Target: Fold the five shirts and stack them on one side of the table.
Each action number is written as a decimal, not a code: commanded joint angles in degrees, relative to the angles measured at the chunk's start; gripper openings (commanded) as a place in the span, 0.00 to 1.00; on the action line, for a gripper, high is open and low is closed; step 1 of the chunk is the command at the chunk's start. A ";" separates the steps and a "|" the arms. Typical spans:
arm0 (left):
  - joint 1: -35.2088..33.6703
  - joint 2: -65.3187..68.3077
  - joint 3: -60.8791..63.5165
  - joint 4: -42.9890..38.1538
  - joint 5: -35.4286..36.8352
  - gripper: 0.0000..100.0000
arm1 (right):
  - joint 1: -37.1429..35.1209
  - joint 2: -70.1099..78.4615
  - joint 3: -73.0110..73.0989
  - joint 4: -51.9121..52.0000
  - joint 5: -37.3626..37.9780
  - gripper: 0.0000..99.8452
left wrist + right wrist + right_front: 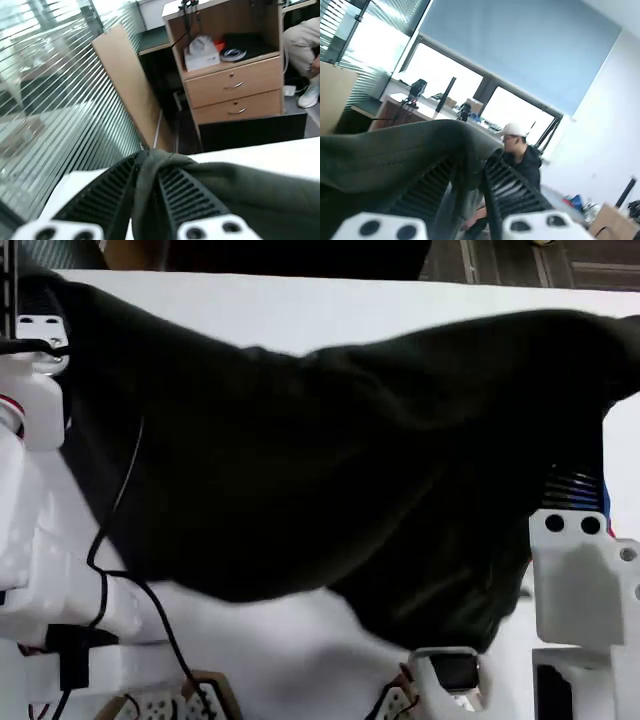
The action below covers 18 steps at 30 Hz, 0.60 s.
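A dark shirt (350, 460) hangs spread out above the white table (300, 310), stretched from the left arm (30, 390) across to the right arm (575, 570). It covers most of the table, and its lower edge sags toward the front. In the left wrist view my left gripper (150, 160) is shut on a bunched corner of the shirt (250, 195). In the right wrist view my right gripper (475, 145) is shut on another edge of the shirt (380, 150), which drapes away over its ribbed fingers (515, 190).
A black cable (110, 530) runs down the left arm to the front edge. Arm mounts (450, 680) stand along the front of the table. Beyond the table are a wooden drawer cabinet (235, 85), a leaning board (130, 85) and a glass wall.
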<state>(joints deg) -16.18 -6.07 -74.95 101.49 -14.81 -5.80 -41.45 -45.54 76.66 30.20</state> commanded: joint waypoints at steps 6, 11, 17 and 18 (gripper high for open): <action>-7.30 -1.32 15.25 0.97 4.75 0.02 | -0.66 0.57 3.25 -1.36 2.64 0.02; -8.09 -8.00 22.99 0.88 4.57 0.02 | -7.52 0.31 6.07 -0.66 5.10 0.02; -5.45 -19.16 34.33 0.79 4.48 0.02 | -11.03 0.13 6.24 1.63 5.10 0.02; -5.19 -20.84 36.44 0.70 4.48 0.02 | -11.12 0.13 6.24 1.63 5.10 0.02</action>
<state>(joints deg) -22.33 -21.71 -42.95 101.49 -10.77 -16.00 -41.36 -39.30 78.15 34.95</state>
